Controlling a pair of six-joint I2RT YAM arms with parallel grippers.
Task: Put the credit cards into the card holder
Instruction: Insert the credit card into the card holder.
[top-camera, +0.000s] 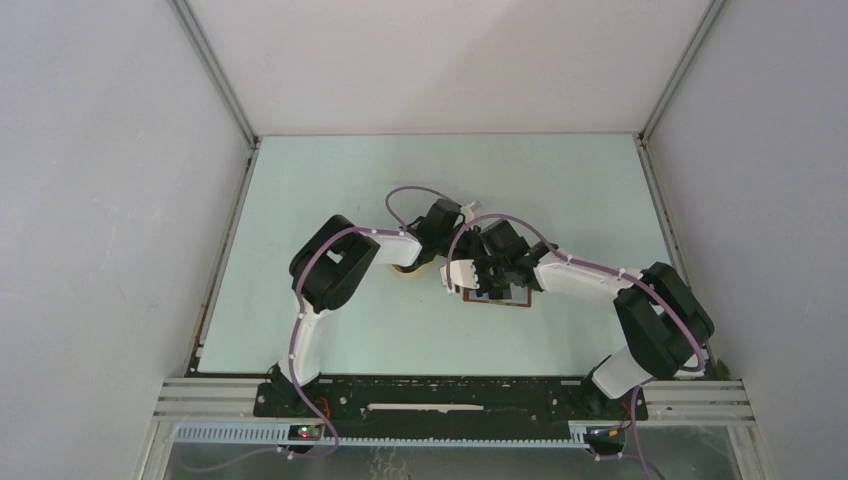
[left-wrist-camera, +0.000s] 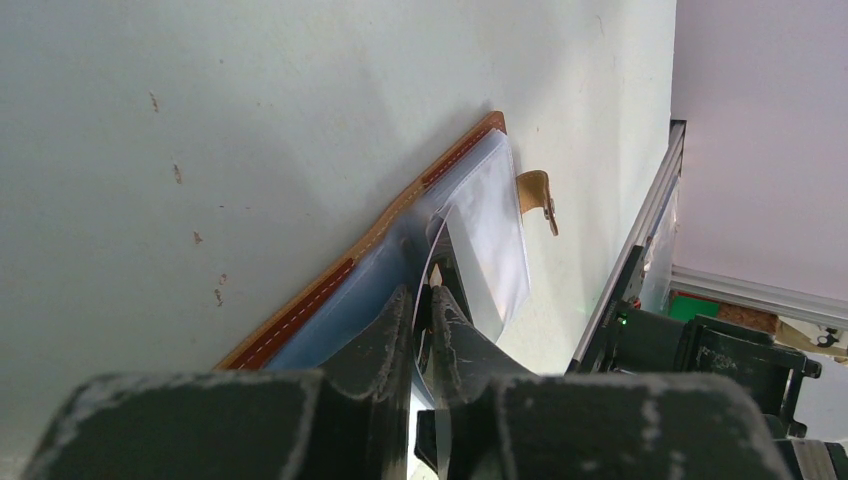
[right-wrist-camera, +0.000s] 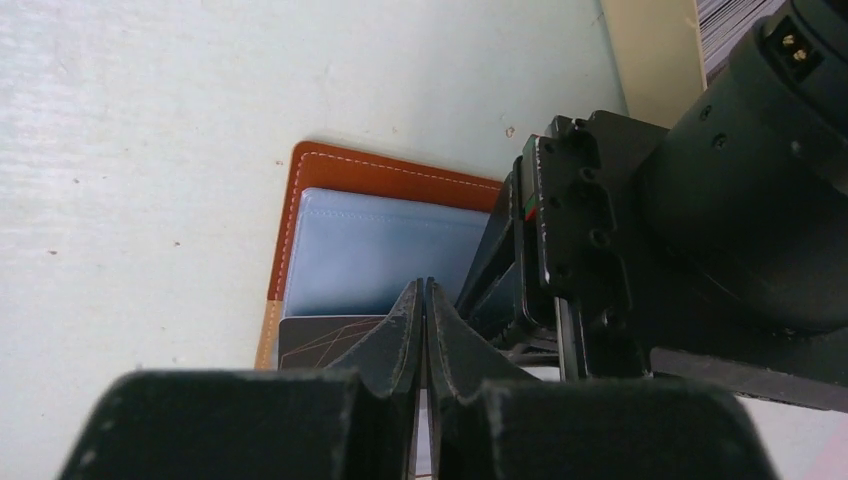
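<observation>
The card holder (right-wrist-camera: 345, 175) lies open on the table, with a reddish-brown leather rim, pale blue inner pockets and a snap tab (left-wrist-camera: 537, 195). In the top view it shows as a brown-edged patch (top-camera: 510, 300) under both wrists. My left gripper (left-wrist-camera: 422, 292) is shut on the lifted edge of the holder's clear sleeve (left-wrist-camera: 490, 230). My right gripper (right-wrist-camera: 422, 283) is shut, its tips pressed together over the blue pocket just above a dark credit card (right-wrist-camera: 320, 342) with thin orange lines. That card lies flat on the holder's near half. More credit cards (right-wrist-camera: 728, 22) sit stacked at the top right of the right wrist view.
An oval tan tray (top-camera: 405, 270) peeks out from under the left forearm, and its rim (right-wrist-camera: 650, 60) also shows in the right wrist view. The two wrists crowd together over the holder. Grey walls enclose the pale green table (top-camera: 330, 200) on three sides.
</observation>
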